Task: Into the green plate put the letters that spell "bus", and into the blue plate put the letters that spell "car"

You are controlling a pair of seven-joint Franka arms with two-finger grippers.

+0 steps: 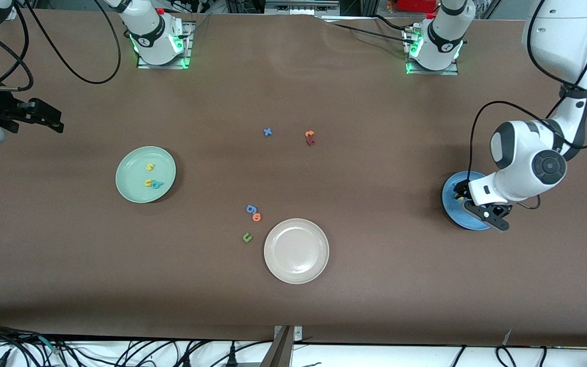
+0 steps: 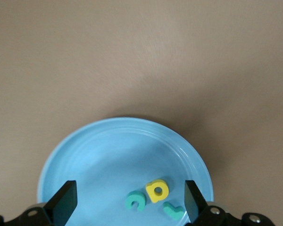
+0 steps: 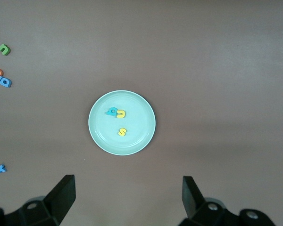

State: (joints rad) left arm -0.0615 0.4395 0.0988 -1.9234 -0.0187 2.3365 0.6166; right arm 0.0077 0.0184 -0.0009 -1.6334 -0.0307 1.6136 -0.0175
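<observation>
Both words spelled, each on its plate.

My left gripper (image 2: 127, 205) hangs spread over the blue plate (image 2: 85, 155) holding teal c (image 2: 136, 201), yellow a (image 2: 157, 190), teal r (image 2: 173, 210); my right gripper (image 3: 127, 197), fingers apart, waits above the green plate (image 3: 132, 141) with its teal b (image 3: 112, 111), yellow u (image 3: 121, 113), yellow s (image 3: 122, 132).

The table (image 1: 293, 306) wears a matt brown covering – smooth, faintly creased. The blue plate (image 2: 108, 155), green plate (image 3: 132, 136) and beige plate (image 1: 296, 251) look like smooth, softly glossy plastic – the small letters (image 2: 155, 190) look like matt foam.

Even overhead light fell on the bench (image 1: 375, 255); shadows stayed soft, glare was faint, and every view looked sharp.
</observation>
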